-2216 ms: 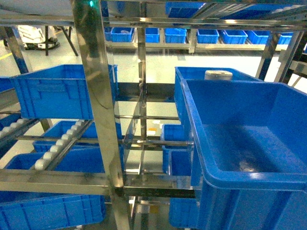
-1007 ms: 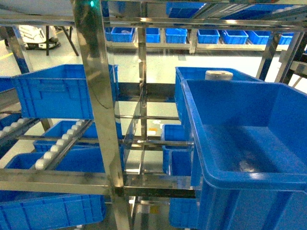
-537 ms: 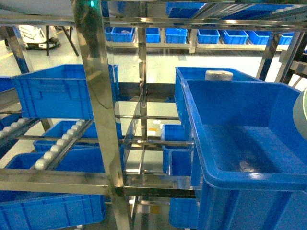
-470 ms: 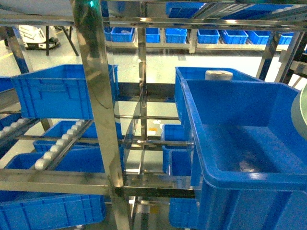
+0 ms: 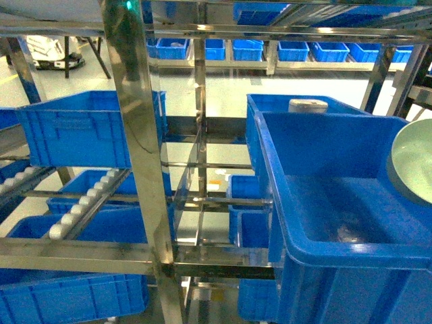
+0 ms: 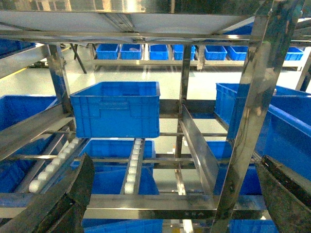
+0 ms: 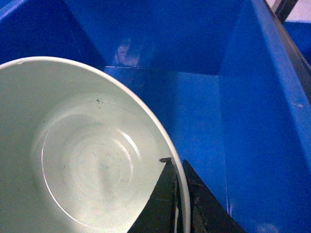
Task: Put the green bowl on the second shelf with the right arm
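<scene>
green bowl (image 7: 82, 160): tilted, above the open blue crate (image 5: 337, 202) on the second shelf (image 5: 223, 260)
right gripper (image 7: 177, 204): pinching the bowl rim; one finger inside, one outside
left gripper (image 6: 170, 194): fingers spread, holding nothing

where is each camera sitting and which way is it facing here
Head: rides on the robot, looks forward and down at the steel rack; none of its body shows, only the green bowl entering at right.
Left wrist: faces the rack, dark open fingers at the bottom corners.
Right wrist: looks down into the blue crate, fingers pinching the bowl's rim.
Head and right wrist share bowl and crate.
</scene>
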You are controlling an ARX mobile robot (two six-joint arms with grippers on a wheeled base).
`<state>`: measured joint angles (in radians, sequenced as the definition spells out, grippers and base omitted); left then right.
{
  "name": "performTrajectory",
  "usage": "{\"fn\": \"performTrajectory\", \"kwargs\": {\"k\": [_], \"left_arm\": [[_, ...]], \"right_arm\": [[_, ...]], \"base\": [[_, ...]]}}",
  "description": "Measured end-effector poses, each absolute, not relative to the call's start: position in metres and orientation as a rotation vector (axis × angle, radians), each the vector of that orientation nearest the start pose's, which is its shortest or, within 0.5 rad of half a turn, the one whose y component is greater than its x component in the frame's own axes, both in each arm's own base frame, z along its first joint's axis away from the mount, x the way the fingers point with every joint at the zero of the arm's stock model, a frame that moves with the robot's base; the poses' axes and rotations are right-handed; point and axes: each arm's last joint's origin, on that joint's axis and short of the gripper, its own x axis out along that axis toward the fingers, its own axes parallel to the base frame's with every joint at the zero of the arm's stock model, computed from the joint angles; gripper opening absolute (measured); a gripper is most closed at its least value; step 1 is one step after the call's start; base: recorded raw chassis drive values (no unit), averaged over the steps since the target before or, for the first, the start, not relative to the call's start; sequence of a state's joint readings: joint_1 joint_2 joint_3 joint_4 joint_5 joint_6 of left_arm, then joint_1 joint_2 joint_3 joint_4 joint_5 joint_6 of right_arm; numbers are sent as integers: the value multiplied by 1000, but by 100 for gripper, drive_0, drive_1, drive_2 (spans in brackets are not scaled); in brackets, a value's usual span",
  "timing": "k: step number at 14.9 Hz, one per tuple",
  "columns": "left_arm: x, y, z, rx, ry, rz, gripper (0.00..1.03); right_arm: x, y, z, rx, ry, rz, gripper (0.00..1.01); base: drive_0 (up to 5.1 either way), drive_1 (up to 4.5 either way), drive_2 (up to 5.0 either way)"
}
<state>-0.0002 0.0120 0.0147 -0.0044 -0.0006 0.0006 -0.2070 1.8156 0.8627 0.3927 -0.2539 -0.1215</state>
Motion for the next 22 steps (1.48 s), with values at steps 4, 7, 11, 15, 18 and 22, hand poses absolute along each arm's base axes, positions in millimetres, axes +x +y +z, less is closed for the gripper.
{"fn": "performTrajectory", "kwargs": {"k": [4,7,11,15,18,22], "left_arm": [[98,0,167,1,2,1,98],[98,0,167,1,2,1,98],[98,0,167,1,2,1,98],[98,0,167,1,2,1,98],[98,0,167,1,2,1,98],[98,0,167,1,2,1,98]], "right_arm": [[392,-58,132,6,608,188,2],[402,-57,123,-16,651,214,30],[393,-49,118,-26,617,207,79],[347,-47,140,-25,472,126,98],[292,-44,164,7,412,70,98],[215,-40,229,72,270,10,98]], "base": [[0,0,0],[0,0,0],[0,0,0],[0,0,0],[0,0,0],[0,0,0]]}}
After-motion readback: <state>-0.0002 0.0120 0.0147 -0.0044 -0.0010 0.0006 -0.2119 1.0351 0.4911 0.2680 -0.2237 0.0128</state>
